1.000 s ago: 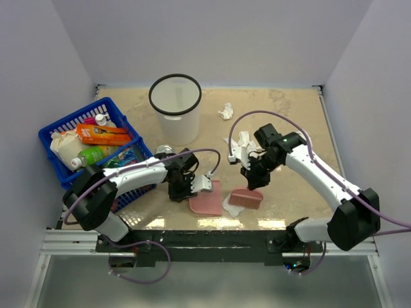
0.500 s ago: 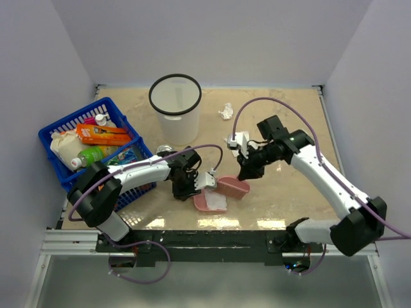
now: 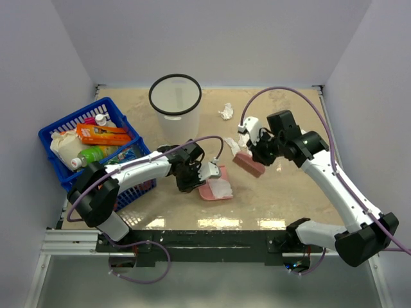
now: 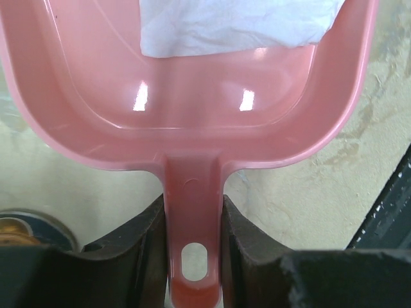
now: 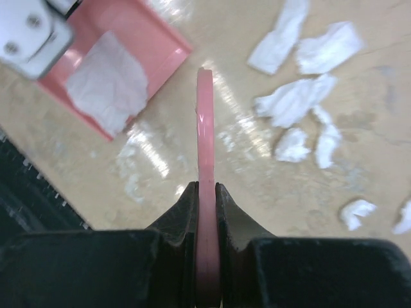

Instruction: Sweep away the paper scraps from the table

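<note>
My left gripper (image 3: 196,175) is shut on the handle of a pink dustpan (image 3: 216,187), which lies on the beige table (image 3: 289,192). One white paper scrap (image 3: 222,187) lies in the pan. In the left wrist view my fingers (image 4: 144,250) clamp the handle (image 4: 194,218) below the pan's scrap (image 4: 237,25). My right gripper (image 3: 258,154) is shut on a pink brush (image 3: 249,165), held right of and beyond the pan. In the right wrist view the brush (image 5: 204,141) is edge-on, with several scraps (image 5: 295,102) on the table to its right. Another scrap (image 3: 226,111) lies farther back.
A white bin with a black rim (image 3: 175,109) stands at the back centre-left. A blue basket (image 3: 61,138) of groceries sits at the left. A small round tin (image 3: 163,151) lies between basket and left arm. Grey walls close three sides.
My right gripper carried the brush left to the dustpan, then up and right, away from it. The scrap beside the pan now lies inside it. The dustpan shifted slightly right and back.
</note>
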